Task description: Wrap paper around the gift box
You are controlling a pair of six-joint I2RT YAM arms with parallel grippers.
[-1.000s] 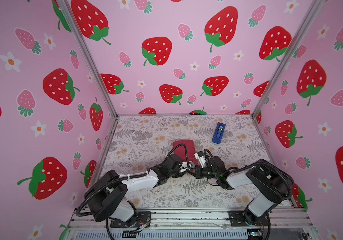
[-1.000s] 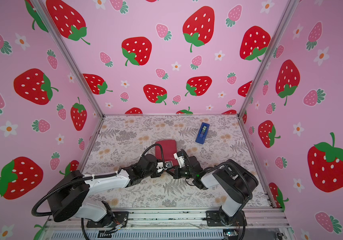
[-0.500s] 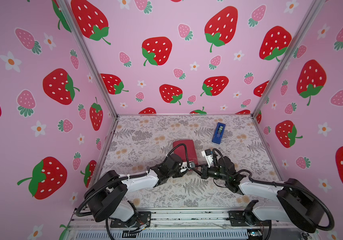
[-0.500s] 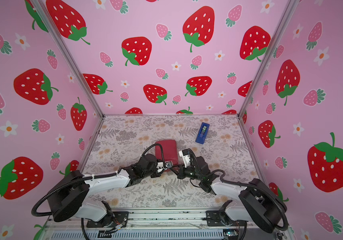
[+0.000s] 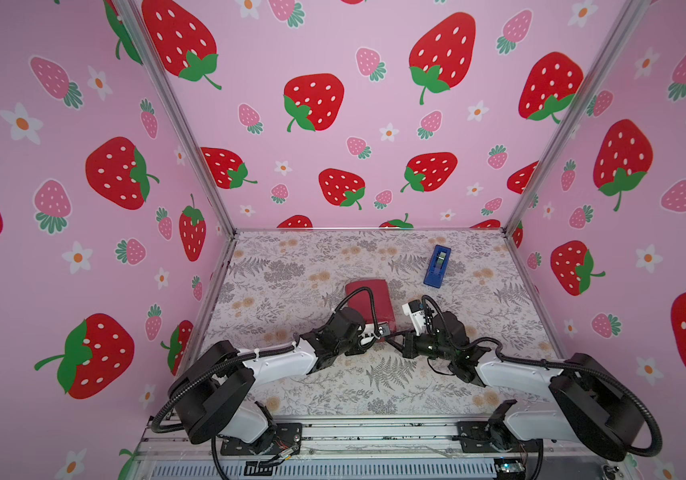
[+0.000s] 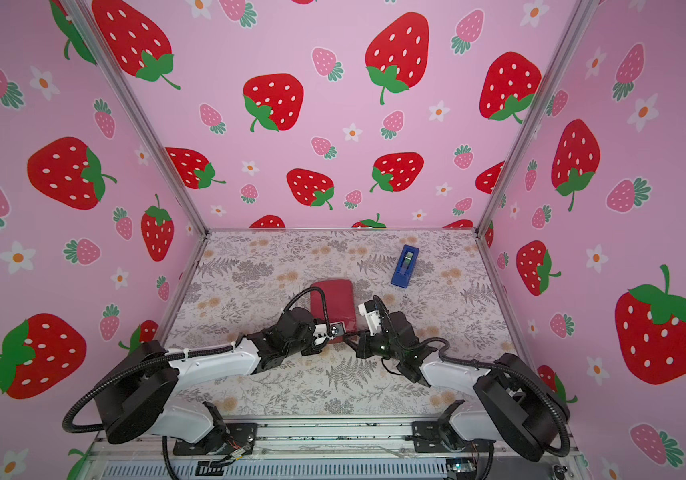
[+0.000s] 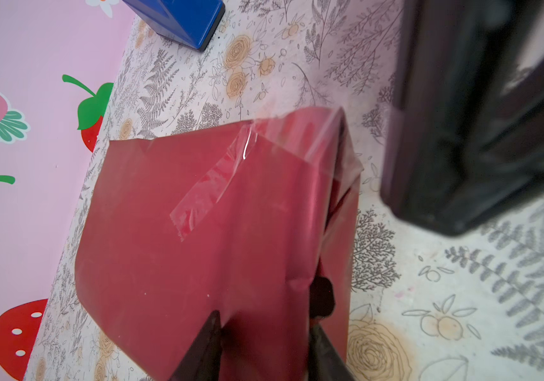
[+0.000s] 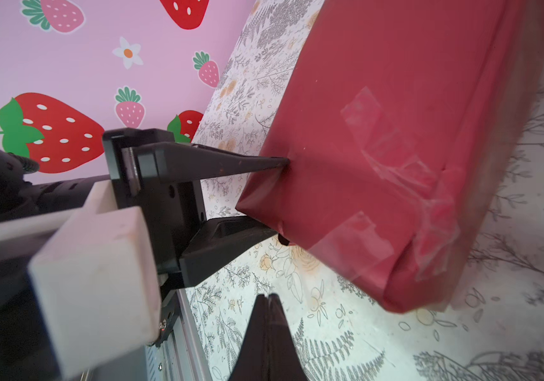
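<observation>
Currently, on the left of both top views, the left gripper (image 5: 379,331) is reaching in low over the floral table (image 5: 291,270) and meeting the near end of the paper (image 5: 368,297). From up there its own wrist hardware is covering the fingertips. The right wrist view is settling the matter: the two black fingers (image 8: 214,161) are pinching the end of the maroon bundle, one lying on its upper face and one tucked beneath. The left wrist view is looking along the package from that grip, with the finger ends dark at the paper's near edge.

In the middle of the table the paper is lying folded into a flat-topped package, and it is hiding the gift box completely. Only the wrist views are showing the clear tape strips (image 7: 211,188) crossing the seams; they are crumpled at the folded end in the right wrist view.

Just right of the package, the right gripper (image 5: 393,344) is pointing toward the left one. Its own camera is showing its fingers pressed together, holding nothing, apart from the paper. The left wrist view is catching only a dark, blurred block (image 7: 478,132) there.

Farther right and back, the blue tape dispenser (image 5: 437,266) is lying well apart from the package.
</observation>
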